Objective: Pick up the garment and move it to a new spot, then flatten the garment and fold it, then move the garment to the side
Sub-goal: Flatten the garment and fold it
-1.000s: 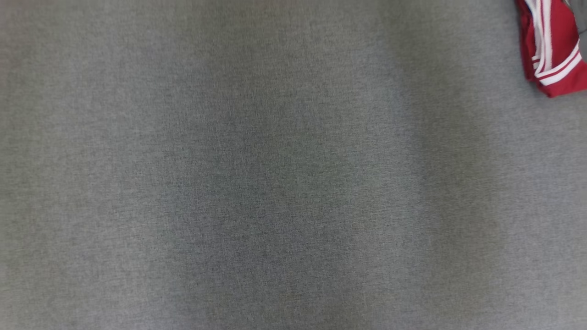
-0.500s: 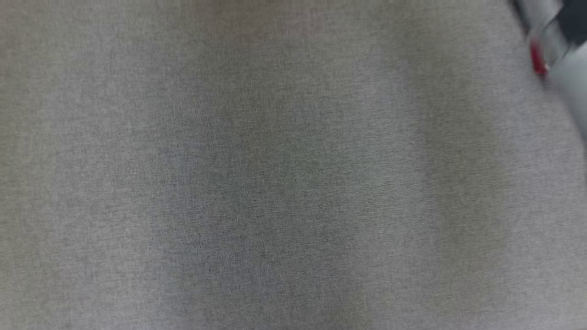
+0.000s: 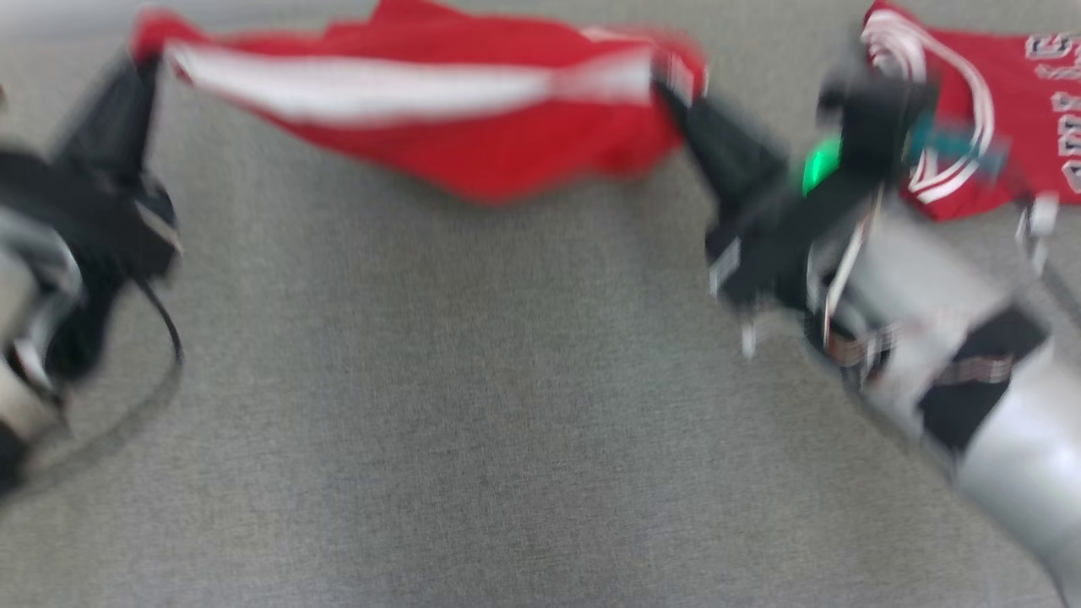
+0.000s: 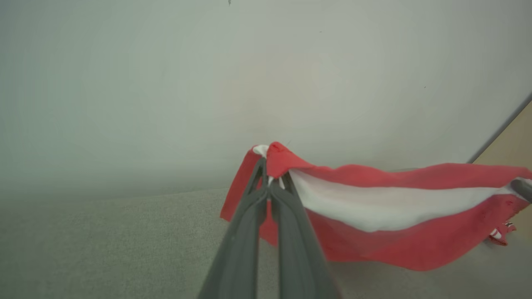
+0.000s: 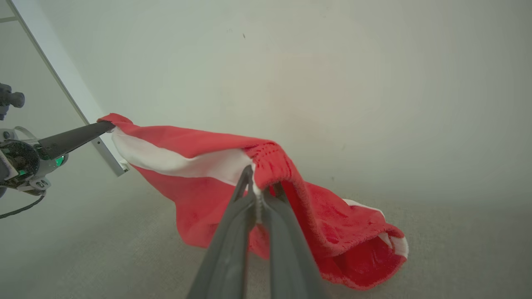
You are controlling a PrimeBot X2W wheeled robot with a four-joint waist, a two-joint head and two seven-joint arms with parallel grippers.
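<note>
Pinching tight, my left hand [image 4: 270, 176] has its two dark fingers pressed together on a red corner of the garment [image 4: 374, 216], at the centre of the left wrist frame. The white band starts right at the tips. My right hand [image 5: 259, 185] is closed the same way, its fingers squeezed on the gathered red hem in the middle of the right wrist frame.

Between the two hands the garment hangs stretched out, red with a broad white stripe. It runs across the top of the blurred head frame from upper left to just right of centre, sagging in the middle above the grey fabric surface [image 3: 473, 422]. In the right wrist frame its loose end bunches at lower right, down by the surface; I cannot tell whether it touches.

A second red shirt [image 3: 1005, 110] with white trim and lettering lies flat at the upper right of the head frame, beyond my right forearm [image 3: 971, 380].
</note>
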